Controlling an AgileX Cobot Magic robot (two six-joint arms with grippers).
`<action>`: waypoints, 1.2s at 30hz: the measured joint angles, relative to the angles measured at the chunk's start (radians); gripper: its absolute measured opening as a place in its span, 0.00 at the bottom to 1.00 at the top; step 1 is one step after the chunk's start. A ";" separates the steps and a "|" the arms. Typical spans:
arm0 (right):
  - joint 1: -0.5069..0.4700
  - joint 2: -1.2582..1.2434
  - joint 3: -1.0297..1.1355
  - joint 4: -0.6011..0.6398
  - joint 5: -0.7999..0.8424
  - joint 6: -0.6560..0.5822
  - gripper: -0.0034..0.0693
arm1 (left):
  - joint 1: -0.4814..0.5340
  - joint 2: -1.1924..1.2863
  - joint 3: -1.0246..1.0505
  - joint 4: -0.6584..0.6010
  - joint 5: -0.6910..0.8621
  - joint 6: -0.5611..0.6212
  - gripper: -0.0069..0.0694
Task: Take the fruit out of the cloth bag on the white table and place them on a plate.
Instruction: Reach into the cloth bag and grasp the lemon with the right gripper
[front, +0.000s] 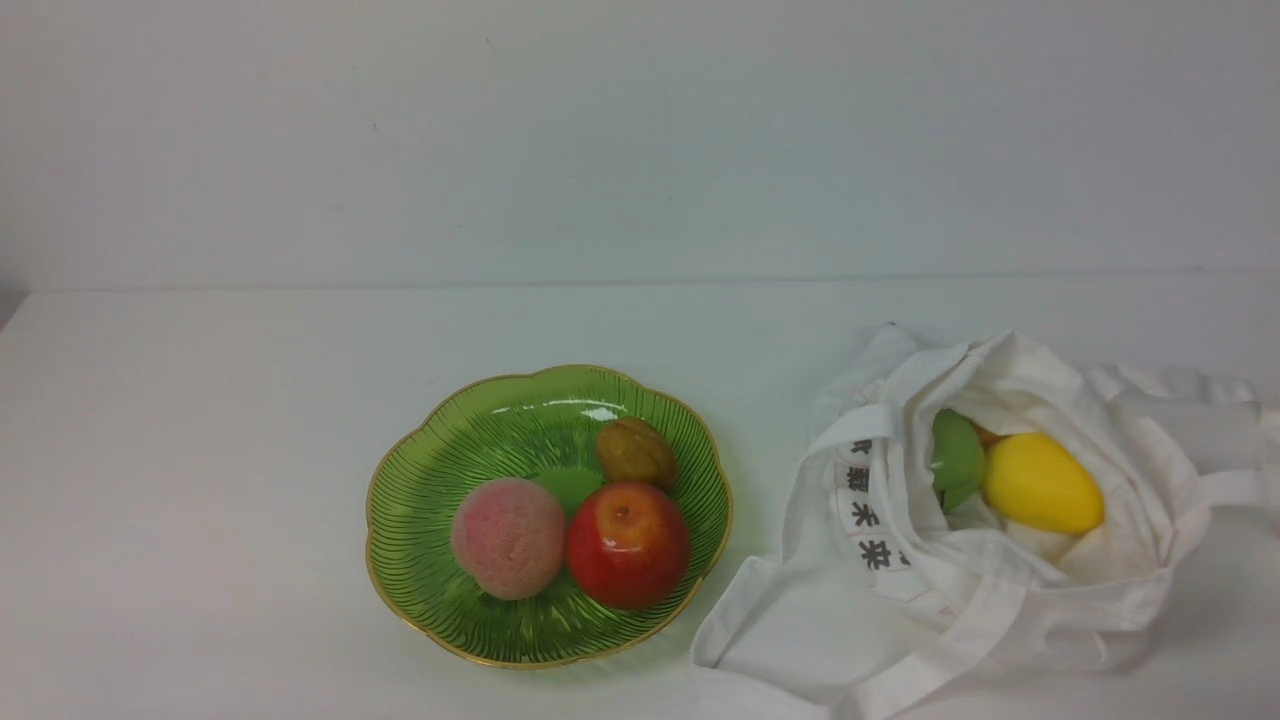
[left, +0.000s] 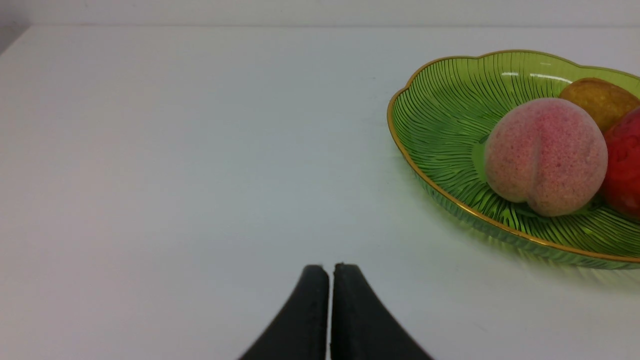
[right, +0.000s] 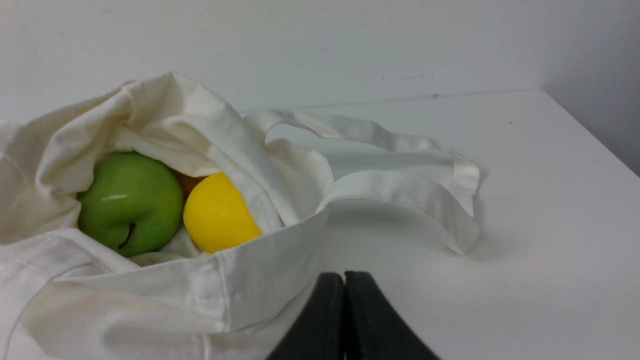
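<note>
Both grippers, left and right, pressed together, seen only in wrist views; front view shows lemon in cloth bag, right of frame; peach, apple on plate, centre-left; bag folds partly cover lemon in right wrist view

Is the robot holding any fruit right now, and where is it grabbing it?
Nothing is held: the left pincer and the right pincer are both shut, with no fruit between their tips.

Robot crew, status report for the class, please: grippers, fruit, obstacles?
Both grippers shut, holding nothing. Lemon and green fruit inside cloth bag. Bag's folds could hinder reaching in; plate already holds three items.
</note>
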 joint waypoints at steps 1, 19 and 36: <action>0.000 0.000 0.000 0.000 0.000 0.001 0.03 | 0.000 0.000 0.000 0.000 0.000 0.000 0.08; 0.000 0.000 0.009 0.352 -0.256 0.205 0.03 | 0.000 0.000 0.000 0.000 0.000 0.000 0.08; 0.034 0.030 -0.129 0.393 -0.392 0.234 0.03 | 0.000 0.000 0.000 0.000 0.000 0.000 0.08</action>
